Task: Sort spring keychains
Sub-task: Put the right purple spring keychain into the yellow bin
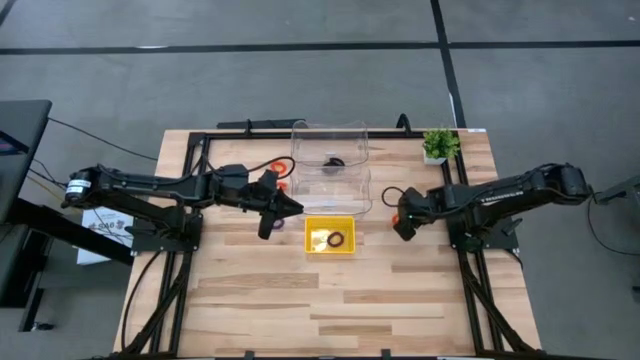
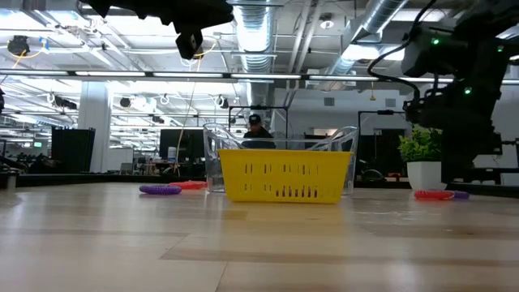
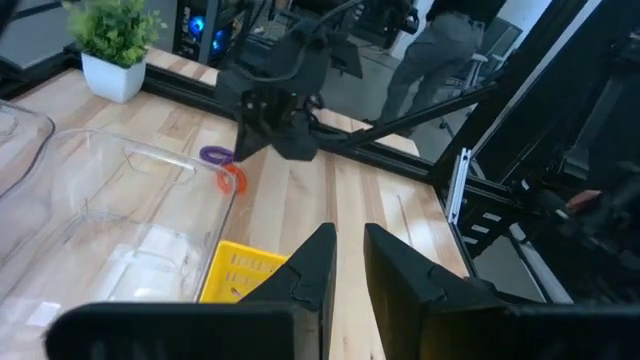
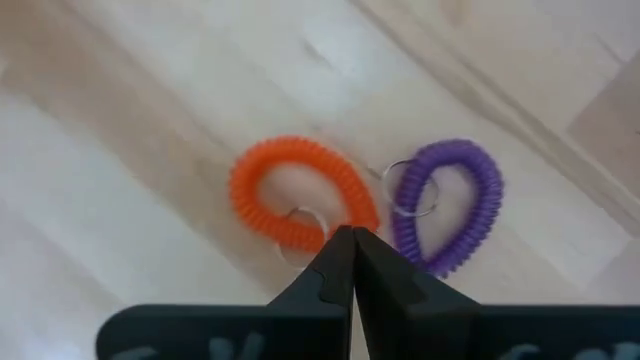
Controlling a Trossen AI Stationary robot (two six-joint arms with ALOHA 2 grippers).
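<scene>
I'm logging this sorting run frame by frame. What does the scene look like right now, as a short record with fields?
left hand: raised above the table near the clear bin, fingers slightly apart, holding nothing visible
right hand: shut, fingertips down at the orange keychain
purple keychain: lies beside the orange one on the table
yellow tray: holds a black ring
clear bin: behind the tray, a dark ring inside
potted plant: far corner of the table
</scene>
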